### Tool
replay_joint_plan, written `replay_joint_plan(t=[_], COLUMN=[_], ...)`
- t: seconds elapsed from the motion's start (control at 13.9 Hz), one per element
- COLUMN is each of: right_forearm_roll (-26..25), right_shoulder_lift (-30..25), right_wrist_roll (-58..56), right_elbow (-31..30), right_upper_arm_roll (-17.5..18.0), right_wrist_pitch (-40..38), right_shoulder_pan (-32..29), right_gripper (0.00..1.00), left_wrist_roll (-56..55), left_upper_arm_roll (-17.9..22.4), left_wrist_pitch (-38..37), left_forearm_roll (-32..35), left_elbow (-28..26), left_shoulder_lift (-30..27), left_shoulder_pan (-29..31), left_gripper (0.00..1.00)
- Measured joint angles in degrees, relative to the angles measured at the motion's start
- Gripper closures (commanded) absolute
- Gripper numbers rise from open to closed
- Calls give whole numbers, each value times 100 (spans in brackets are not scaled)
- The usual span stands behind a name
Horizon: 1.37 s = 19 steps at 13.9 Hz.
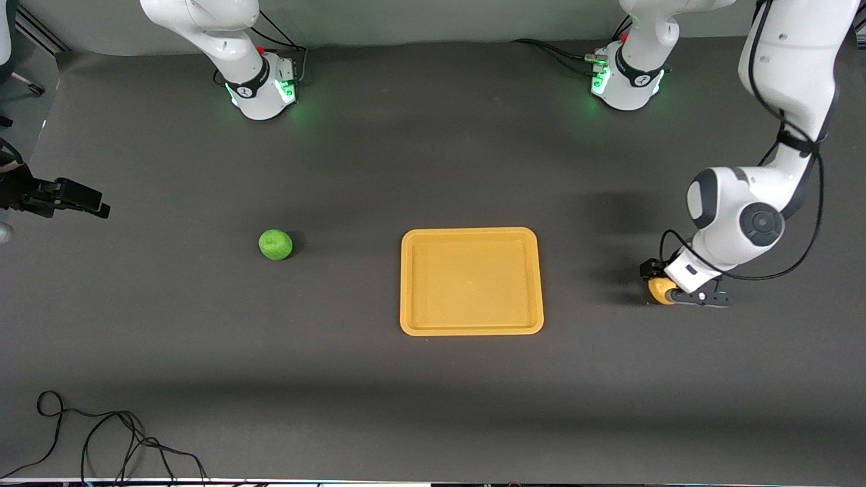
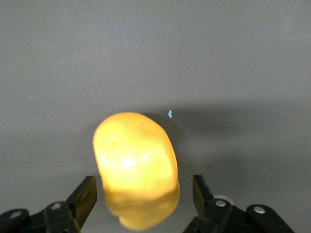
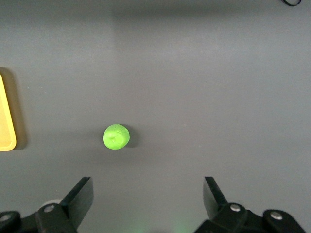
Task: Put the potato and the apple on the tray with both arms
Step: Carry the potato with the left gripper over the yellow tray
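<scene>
The yellow potato (image 1: 659, 291) lies on the dark table toward the left arm's end, apart from the tray (image 1: 471, 237). My left gripper (image 1: 671, 285) is down at the table around it. In the left wrist view the potato (image 2: 136, 165) sits between the open fingers (image 2: 83, 196), with a gap on each side. The green apple (image 1: 275, 244) lies toward the right arm's end. My right gripper (image 3: 148, 187) is open and empty, high over the table, with the apple (image 3: 116, 136) below it. The tray's edge (image 3: 6, 116) shows there too.
The arm bases (image 1: 264, 88) (image 1: 626, 81) glow green along the table edge farthest from the front camera. A black device (image 1: 64, 196) juts in at the right arm's end. Loose black cables (image 1: 101, 439) lie near the front edge.
</scene>
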Motion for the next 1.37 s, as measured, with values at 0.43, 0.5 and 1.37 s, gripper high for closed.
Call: replay_joint_plan(t=[0.43,0.5,1.37], right_forearm_roll=[0,0,0], right_shoulder_lift=[0,0,0], right_wrist_roll=[0,0,0], right_elbow=[-1,-1,-3], right_upper_arm_roll=[-1,-1,-5], right_wrist_pitch=[3,3,22], right_shoulder_pan=[0,0,-2], right_gripper=[0,0,0], left_wrist_roll=[83,31,-2758], left_upper_arm_roll=[-11,-56,-476], left_wrist_pitch=[-642,-1035,-611], left_forearm_roll=[-24,-116,-421], left_elbow=[282,408,1165], left_shoulder_lift=[-387,-620,246], left_shoulder_pan=[56,45,-2662], left_gripper=[57,57,58])
